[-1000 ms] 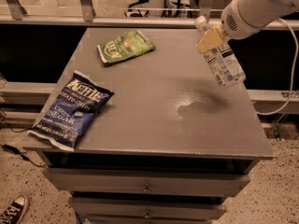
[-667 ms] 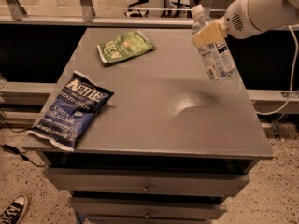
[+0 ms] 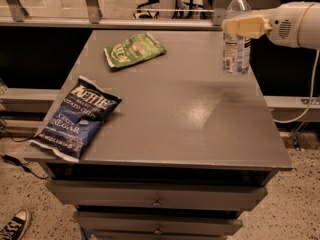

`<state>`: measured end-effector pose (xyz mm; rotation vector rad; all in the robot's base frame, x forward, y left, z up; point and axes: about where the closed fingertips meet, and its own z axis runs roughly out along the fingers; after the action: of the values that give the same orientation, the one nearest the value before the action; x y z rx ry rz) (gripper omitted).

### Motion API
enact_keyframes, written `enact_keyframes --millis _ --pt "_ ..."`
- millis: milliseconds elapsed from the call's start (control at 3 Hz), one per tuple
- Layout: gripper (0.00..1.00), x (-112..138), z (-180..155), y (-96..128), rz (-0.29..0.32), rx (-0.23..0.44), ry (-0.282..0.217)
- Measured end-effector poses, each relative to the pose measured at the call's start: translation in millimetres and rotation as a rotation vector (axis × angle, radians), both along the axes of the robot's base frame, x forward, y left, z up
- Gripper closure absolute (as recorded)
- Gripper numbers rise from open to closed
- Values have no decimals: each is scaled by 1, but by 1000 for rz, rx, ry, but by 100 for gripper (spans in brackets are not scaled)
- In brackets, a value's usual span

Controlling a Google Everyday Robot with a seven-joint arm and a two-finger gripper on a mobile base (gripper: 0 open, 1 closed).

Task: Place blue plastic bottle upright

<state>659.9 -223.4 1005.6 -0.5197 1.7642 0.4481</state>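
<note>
The blue plastic bottle (image 3: 235,54), clear with a white cap and a white label, is held upright over the far right of the grey table (image 3: 190,114), its base well above the top. My gripper (image 3: 233,26) reaches in from the right with its pale yellow fingers (image 3: 245,26) closed around the bottle's upper part, just below the shoulder. The white arm fills the upper right corner.
A dark blue chip bag (image 3: 77,116) lies at the table's front left, overhanging the edge. A green bag (image 3: 134,50) lies at the far middle. A metal railing (image 3: 125,21) runs behind the table. Drawers (image 3: 157,201) sit below. A shoe (image 3: 15,226) is at bottom left.
The bottle was held tilted above the right side of the table. It has swung to upright and risen over the far right of the tabletop, still in my gripper.
</note>
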Motion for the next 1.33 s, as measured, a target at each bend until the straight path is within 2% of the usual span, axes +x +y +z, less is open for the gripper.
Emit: enact_keyframes --millis 333,667,1000,1333 --pt "100 2 -5 18 143 107 -94" --pt "100 -7 3 58 309 105 -224" --pt "100 -17 5 84 424 25 -361" --pt "100 -24 -8 99 489 -32 -421"
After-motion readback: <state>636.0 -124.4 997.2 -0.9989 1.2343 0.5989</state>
